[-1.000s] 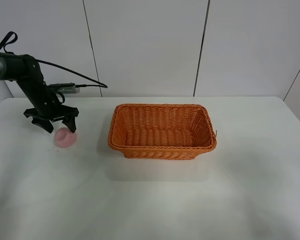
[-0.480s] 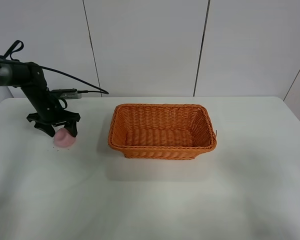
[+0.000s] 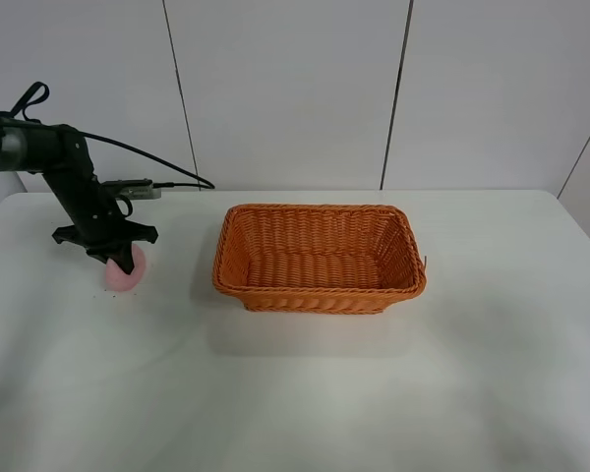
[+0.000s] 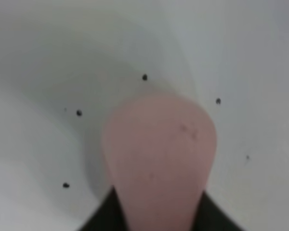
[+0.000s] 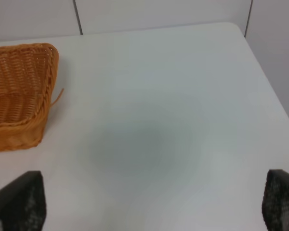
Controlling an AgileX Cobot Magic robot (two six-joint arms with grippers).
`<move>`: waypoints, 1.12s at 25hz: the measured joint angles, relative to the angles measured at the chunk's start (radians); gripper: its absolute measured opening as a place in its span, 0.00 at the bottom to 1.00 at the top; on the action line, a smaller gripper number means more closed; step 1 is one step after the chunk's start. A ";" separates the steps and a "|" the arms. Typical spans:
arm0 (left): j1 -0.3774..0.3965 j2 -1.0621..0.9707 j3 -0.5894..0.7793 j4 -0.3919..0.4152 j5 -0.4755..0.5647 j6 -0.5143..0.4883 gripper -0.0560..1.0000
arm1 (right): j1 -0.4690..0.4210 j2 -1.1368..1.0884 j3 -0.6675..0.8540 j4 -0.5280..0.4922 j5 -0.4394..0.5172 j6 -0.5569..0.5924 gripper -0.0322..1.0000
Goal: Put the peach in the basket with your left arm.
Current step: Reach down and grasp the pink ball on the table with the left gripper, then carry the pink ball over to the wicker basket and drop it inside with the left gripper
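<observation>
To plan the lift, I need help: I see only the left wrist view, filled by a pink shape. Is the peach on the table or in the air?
Observer: On the table; the exterior high view shows the peach resting there, the left gripper pinching its upper part.
Operator: Where is the basket?
Observer: To the peach's right in that view, the basket stands apart, with nothing inside.
Operator: And the right gripper?
Observer: The right gripper is open, above the table near the basket's end.
</observation>
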 joint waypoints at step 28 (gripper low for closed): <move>-0.356 -0.154 -0.318 0.030 0.304 -0.122 0.18 | 0.000 0.000 0.000 0.000 0.000 0.000 0.70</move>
